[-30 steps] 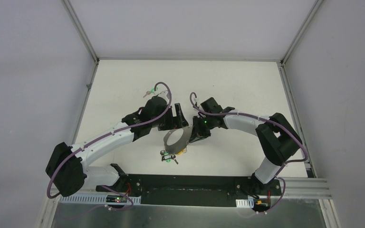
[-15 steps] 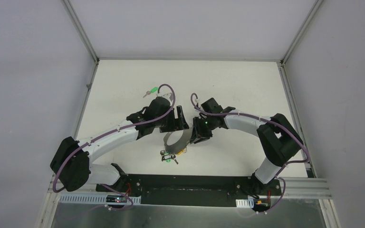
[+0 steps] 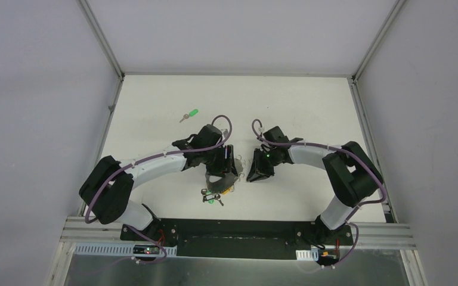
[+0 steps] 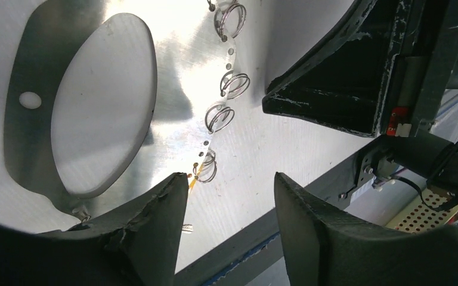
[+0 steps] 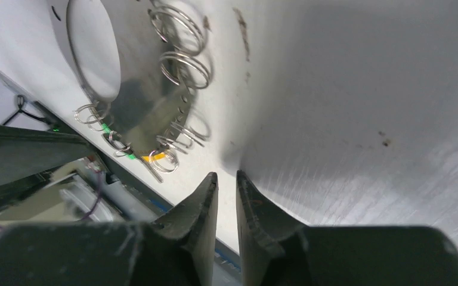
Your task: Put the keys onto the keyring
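middle's crowded: the keyring [image 3: 217,182] is boxed in by the left gripper [image 3: 229,168] over it and the right gripper [image 3: 255,174] just beside. open table [image 3: 298,107] is left at the back, broken only by the green key [image 3: 189,114].

left claw [image 4: 229,180] half open | right claw [image 5: 226,175] pinched nearly closed

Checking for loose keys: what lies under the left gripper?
Below the open left gripper lies the keyring with small split rings; its fingers hide the rest.
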